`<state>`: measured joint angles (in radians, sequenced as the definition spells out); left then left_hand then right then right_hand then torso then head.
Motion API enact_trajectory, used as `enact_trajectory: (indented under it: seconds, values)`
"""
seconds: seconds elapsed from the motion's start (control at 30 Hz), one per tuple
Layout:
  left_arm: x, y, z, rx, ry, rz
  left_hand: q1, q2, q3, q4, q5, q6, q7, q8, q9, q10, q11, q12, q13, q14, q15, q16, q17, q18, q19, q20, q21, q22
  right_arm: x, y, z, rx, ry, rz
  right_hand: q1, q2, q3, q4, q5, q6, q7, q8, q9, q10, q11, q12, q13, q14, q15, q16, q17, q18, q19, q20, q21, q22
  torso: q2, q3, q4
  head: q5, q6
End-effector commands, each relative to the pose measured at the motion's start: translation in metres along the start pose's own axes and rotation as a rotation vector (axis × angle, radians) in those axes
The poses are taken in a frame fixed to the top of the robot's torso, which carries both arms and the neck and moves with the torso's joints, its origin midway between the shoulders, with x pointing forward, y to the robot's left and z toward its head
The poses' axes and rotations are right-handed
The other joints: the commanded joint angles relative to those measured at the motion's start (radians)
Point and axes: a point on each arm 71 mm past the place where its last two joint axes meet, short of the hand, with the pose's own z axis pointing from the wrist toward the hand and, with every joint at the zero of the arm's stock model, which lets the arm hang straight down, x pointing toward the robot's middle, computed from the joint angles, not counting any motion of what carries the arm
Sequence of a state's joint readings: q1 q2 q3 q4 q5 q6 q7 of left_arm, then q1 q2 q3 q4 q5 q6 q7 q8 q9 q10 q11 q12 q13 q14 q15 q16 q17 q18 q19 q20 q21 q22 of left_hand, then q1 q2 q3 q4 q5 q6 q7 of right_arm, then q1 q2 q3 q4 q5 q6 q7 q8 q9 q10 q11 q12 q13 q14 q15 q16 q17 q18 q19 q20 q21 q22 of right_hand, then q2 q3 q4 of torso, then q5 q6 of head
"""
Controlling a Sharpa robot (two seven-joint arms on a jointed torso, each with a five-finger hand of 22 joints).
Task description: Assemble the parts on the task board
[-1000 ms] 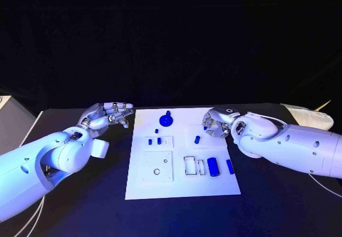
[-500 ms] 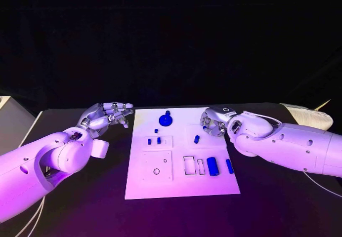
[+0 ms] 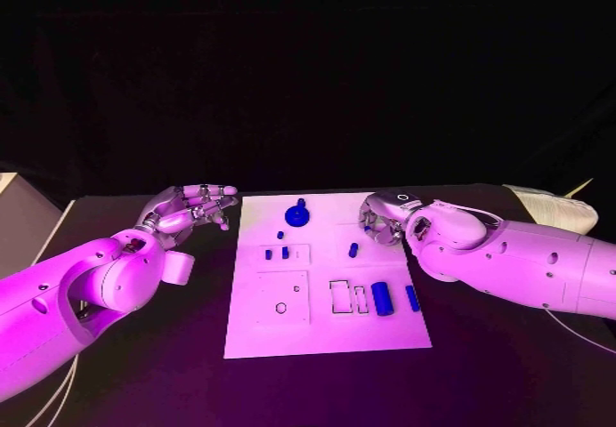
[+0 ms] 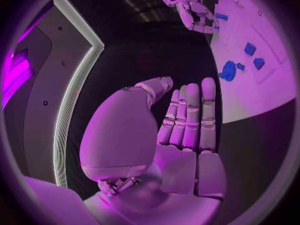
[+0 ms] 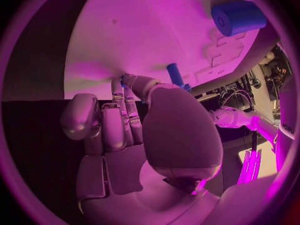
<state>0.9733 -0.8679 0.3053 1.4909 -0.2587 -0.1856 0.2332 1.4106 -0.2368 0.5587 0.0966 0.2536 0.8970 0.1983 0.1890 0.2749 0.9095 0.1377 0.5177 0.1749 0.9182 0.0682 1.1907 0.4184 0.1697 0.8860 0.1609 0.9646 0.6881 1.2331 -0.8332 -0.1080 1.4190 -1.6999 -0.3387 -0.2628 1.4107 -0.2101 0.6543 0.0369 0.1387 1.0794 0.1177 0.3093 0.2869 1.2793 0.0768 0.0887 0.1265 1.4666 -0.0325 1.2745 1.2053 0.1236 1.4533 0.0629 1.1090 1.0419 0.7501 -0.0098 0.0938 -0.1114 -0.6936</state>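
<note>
The white task board (image 3: 328,329) lies in the middle of the table. On it are a blue disc (image 3: 296,216), two short pegs (image 3: 276,253), a single peg (image 3: 353,251), a thick blue cylinder (image 3: 381,298) and a slim bar (image 3: 412,298). My right hand (image 3: 383,218) hangs over the board's far right part, thumb and a fingertip pinching a tiny blue part (image 5: 123,84). The single peg (image 5: 175,76) and the cylinder (image 5: 237,16) lie nearer to me than that hand. My left hand (image 3: 192,206) hovers left of the board's far corner, fingers (image 4: 190,115) straight and holding nothing.
Rectangular recesses (image 3: 344,296) sit beside the cylinder, and a square plate with holes (image 3: 282,298) is on the board's left half. A pale object (image 3: 555,209) lies at the table's far right, and a light box edge (image 3: 20,222) at the left.
My right hand has drifted slightly left and toward the board's far edge, still holding the tiny blue part. The left hand has barely moved.
</note>
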Motion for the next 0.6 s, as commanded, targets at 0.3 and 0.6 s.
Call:
enact_trajectory:
  seconds: [0.3, 0.6]
  values:
    - [0.000, 0.000, -0.001, -0.002, -0.003, -0.008, 0.001, 0.008, -0.006, 0.001, -0.001, 0.004, 0.004, 0.001, -0.002, -0.011, 0.000, 0.006, -0.001, -0.002, -0.001, -0.007, -0.003, 0.016, 0.000, 0.000, -0.008, -0.003, 0.011, 0.006, -0.004, 0.006, 0.005, -0.067, 0.004, 0.016, 0.013, -0.019, 0.013, 0.013, -0.002, 0.006, 0.006, 0.047, -0.035, 0.003, 0.010, 0.047, -0.009, 0.011, -0.001, -0.023, 0.000, -0.009, 0.024, 0.021, -0.001, 0.0006, -0.0001, -0.005, -0.001]
    - [-0.001, 0.002, -0.001, -0.007, -0.009, -0.007, 0.001, 0.008, -0.006, 0.001, -0.001, 0.004, 0.004, 0.001, -0.002, -0.011, 0.000, 0.006, -0.001, -0.002, -0.001, -0.007, -0.003, 0.016, 0.000, 0.000, -0.008, -0.003, 0.003, 0.010, -0.008, -0.016, -0.096, -0.033, -0.001, 0.014, 0.017, -0.024, 0.018, 0.015, -0.002, 0.008, 0.009, 0.050, -0.036, 0.003, 0.013, 0.048, -0.010, 0.016, 0.002, -0.026, 0.003, -0.009, 0.037, 0.037, -0.001, 0.0002, 0.0005, -0.005, 0.002]
